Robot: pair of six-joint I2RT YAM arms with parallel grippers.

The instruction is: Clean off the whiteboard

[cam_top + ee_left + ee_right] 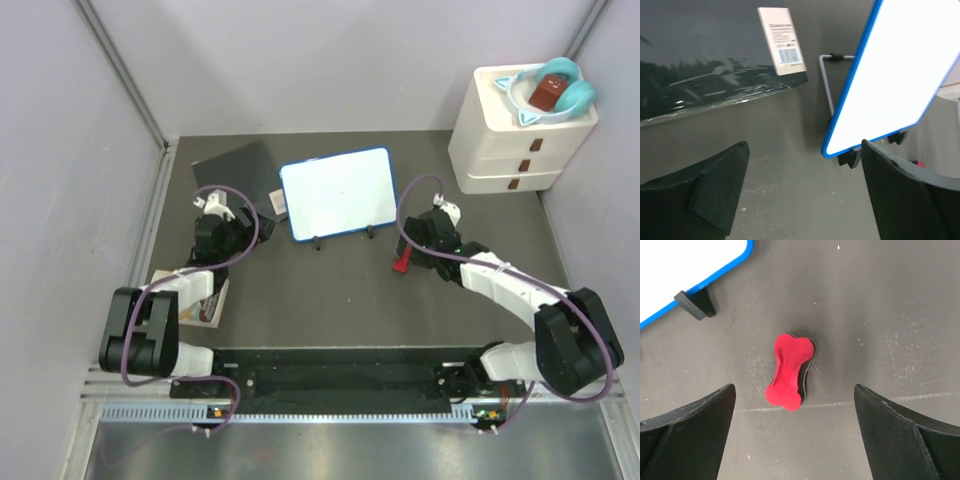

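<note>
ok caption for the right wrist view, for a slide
Open right gripper above a red bone-shaped eraser lying on the dark table near the blue-rimmed whiteboard.

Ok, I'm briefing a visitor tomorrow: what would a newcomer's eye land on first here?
The blue-rimmed whiteboard, propped mid-back on the dark table, its face almost clean. Next, the red bone-shaped eraser lying flat just under the open right claw. Then the white drawer unit at back right, turquoise headphones on top.

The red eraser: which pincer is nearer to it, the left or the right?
Right. The right pincer hangs open just above the red eraser. The left pincer is beyond the whiteboard, near its other end.
</note>
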